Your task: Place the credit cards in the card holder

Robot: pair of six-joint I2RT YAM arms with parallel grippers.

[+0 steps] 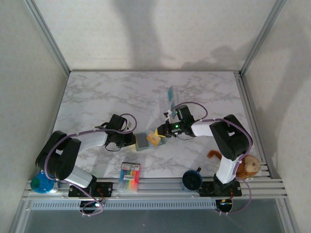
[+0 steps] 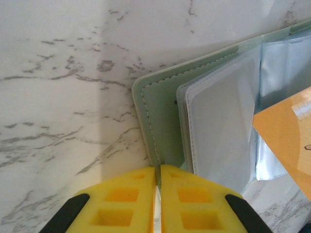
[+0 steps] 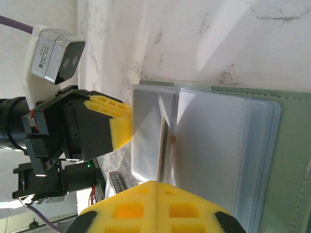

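Note:
The grey-green card holder (image 1: 141, 141) lies open at the table's middle, its clear sleeves (image 2: 218, 111) fanned out. My left gripper (image 1: 132, 140) is part open around the edge of its green cover (image 2: 160, 121). My right gripper (image 1: 164, 132) is shut on a tan-gold credit card (image 1: 154, 138), which reaches over the holder from the right. In the right wrist view that card (image 3: 163, 145) shows edge-on, its far end between two sleeves of the card holder (image 3: 291, 160). A teal-blue credit card (image 1: 171, 94) lies flat on the table beyond the right arm.
A pack of multicoloured markers (image 1: 129, 177) lies near the front edge between the arm bases. A dark blue mug (image 1: 192, 180) and a brown plush toy (image 1: 245, 167) sit by the right base. A blue object (image 1: 43, 183) is at the front left corner.

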